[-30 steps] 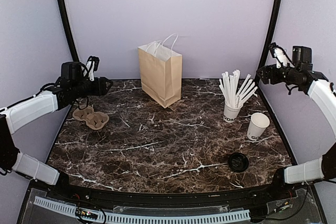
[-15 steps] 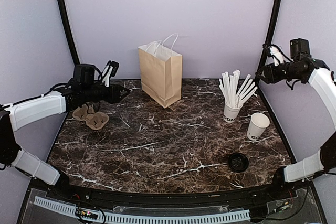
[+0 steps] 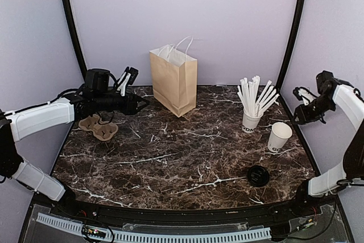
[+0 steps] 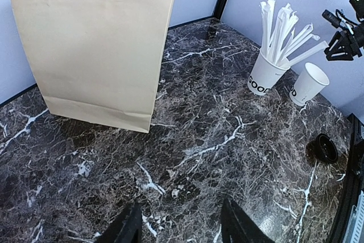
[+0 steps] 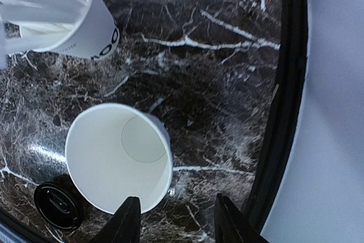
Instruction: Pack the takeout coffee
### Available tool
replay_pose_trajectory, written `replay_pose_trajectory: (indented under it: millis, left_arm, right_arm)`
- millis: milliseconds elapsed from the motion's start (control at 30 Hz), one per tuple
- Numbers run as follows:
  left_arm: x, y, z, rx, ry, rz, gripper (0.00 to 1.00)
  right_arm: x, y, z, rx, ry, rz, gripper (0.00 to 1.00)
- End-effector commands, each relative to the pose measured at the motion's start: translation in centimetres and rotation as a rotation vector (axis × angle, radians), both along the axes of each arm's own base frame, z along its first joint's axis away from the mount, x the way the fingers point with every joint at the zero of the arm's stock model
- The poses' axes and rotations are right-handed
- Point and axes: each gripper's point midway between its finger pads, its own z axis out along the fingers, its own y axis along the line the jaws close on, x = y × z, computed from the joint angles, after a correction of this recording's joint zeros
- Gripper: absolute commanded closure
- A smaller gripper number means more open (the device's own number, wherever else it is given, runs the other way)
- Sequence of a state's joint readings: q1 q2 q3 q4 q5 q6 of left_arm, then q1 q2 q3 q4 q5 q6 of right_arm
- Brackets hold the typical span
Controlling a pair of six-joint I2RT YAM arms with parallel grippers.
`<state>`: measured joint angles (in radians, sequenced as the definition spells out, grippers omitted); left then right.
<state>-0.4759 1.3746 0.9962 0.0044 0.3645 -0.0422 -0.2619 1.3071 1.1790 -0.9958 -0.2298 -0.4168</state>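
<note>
1. Top view
   - The straw cup [image 3: 251, 120] on the marble tabletop [image 3: 187, 157] is the reference.
   - The coffee cup [image 3: 279, 137] stands upright just to its right, slightly nearer the arm bases, with no lid on.
   - The black lid [image 3: 258, 175] lies flat, nearer the bases again and apart from both cups.
   - The brown paper bag [image 3: 174, 81] stands well left of the straw cup. The pulp cup carrier [image 3: 98, 127] sits farther left.
   - The left hand [image 3: 142, 104] hovers between carrier and bag.
   - The right hand [image 3: 301, 116] hangs right of the straw cup.
2. Left wrist view
   - The left hand [image 4: 181, 229] has its fingers spread, with nothing between them.
   - The straw cup [image 4: 264, 75] is far across the tabletop, the coffee cup [image 4: 307, 83] just beyond it, and the bag [image 4: 94, 44] is close ahead.
3. Right wrist view
   - The right hand [image 5: 176, 220] is spread and grips nothing.
   - The coffee cup [image 5: 114, 157] is seen from above, its inside bare.
   - The straw cup [image 5: 85, 27] is near it, and the lid [image 5: 57, 206] lies on the opposite side.
</note>
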Motion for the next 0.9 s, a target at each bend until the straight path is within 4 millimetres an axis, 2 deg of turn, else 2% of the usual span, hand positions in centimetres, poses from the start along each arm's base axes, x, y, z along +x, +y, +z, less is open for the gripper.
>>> replay_pose_trajectory:
  millis: [0, 100, 167, 400, 467, 567, 600, 633, 767, 867]
  left_arm:
    - [-0.2, -0.1, 0.9, 0.015, -0.022, -0.019, 0.49]
    - [-0.3, -0.2, 1.0, 0.022, -0.027, -0.018, 0.48]
    - [-0.5, -0.3, 1.2, 0.024, -0.031, -0.02, 0.47]
    - [-0.7, -0.3, 1.2, 0.047, -0.06, -0.022, 0.47]
    - [-0.7, -0.4, 1.3, 0.043, -0.058, -0.024, 0.47]
    - [-0.8, -0.5, 1.2, 0.043, -0.056, -0.027, 0.47]
    - [-0.7, -0.4, 1.2, 0.044, -0.058, -0.025, 0.47]
    - [-0.7, -0.4, 1.3, 0.044, -0.062, -0.023, 0.47]
    - [-0.7, -0.3, 1.5, 0.046, -0.069, -0.018, 0.47]
    - [-0.7, -0.3, 1.5, 0.053, -0.069, -0.018, 0.47]
  right_arm:
    - [-1.8, 0.6, -3.0, 0.034, 0.121, 0.015, 0.57]
    - [-1.6, 0.4, -4.8, 0.045, 0.172, 0.004, 0.65]
    - [-1.3, 0.5, -5.5, 0.061, 0.195, 0.008, 0.67]
    - [0.0, 0.3, -5.6, 0.072, 0.189, 0.003, 0.71]
    - [0.2, 0.3, -5.7, 0.077, 0.19, 0.0, 0.77]
    - [0.0, 0.5, -5.8, 0.088, 0.201, 0.001, 0.93]
    - [-0.1, 0.5, -5.8, 0.089, 0.199, -0.002, 0.99]
    - [-0.3, 0.5, -5.5, 0.087, 0.194, -0.002, 1.0]
    - [-1.6, 1.4, -3.5, 0.092, 0.149, 0.029, 1.0]
    - [-2.8, 3.3, -2.0, 0.056, 0.09, 0.113, 1.0]
